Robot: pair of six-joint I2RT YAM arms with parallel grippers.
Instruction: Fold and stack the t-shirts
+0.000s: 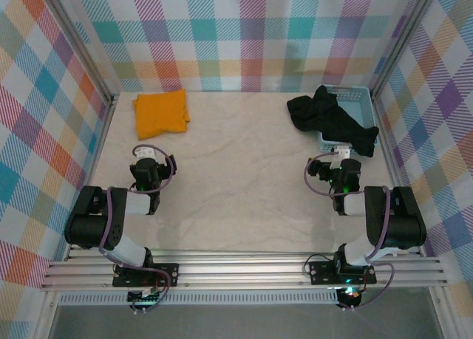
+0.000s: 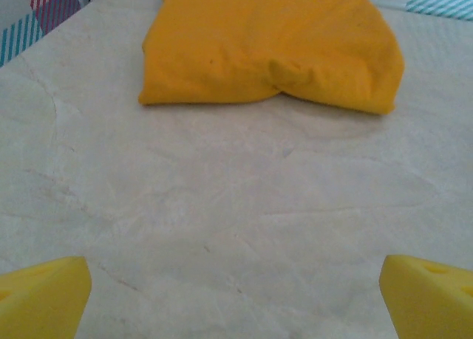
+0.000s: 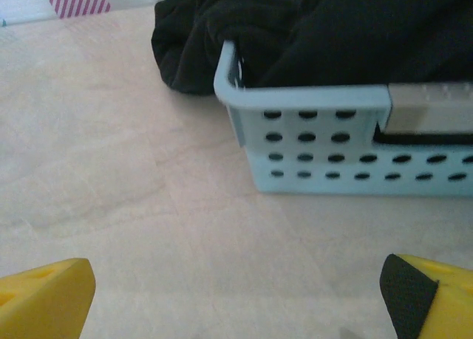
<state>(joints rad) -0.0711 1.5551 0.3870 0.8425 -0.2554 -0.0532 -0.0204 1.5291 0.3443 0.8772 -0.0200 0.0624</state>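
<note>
**A:** What takes up most of the top view?

**B:** The pale marbled table (image 1: 244, 184), walled on three sides by plaid panels (image 1: 244, 36). The two arms (image 1: 111, 221) sit at its six o'clock edge.

**A:** Where are the shirts?

**B:** The black t-shirts (image 1: 329, 116) are a crumpled heap at about two o'clock on the table, lying in the light blue basket (image 1: 355, 93). Fabric spills over the basket's nine o'clock rim onto the table. More of it drapes over the five o'clock corner. I cannot tell how many shirts make up that heap.

**A:** And the bright one?

**B:** The orange-yellow t-shirt (image 1: 160, 112) lies at about ten o'clock. It is folded into a compact, roughly square bundle, flat on the table and well apart from the basket.

**A:** The claws?

**B:** The left gripper (image 1: 148, 156) points toward twelve o'clock, with the orange-yellow t-shirt ahead of it and not touching. Its wrist camera shows the yellow fingertips (image 2: 41, 298) spread wide at the two bottom corners. Only bare table lies between them, so it holds nothing.

**A:** The other one?

**B:** The right gripper (image 1: 342, 156) sits just at six o'clock of the basket, near it but apart. Its fingers are spread wide too, with nothing between them. The finger at three o'clock in its wrist view carries a black pad (image 3: 406, 295). Ahead stands the basket's perforated wall, with black fabric heaped above the rim.
</note>
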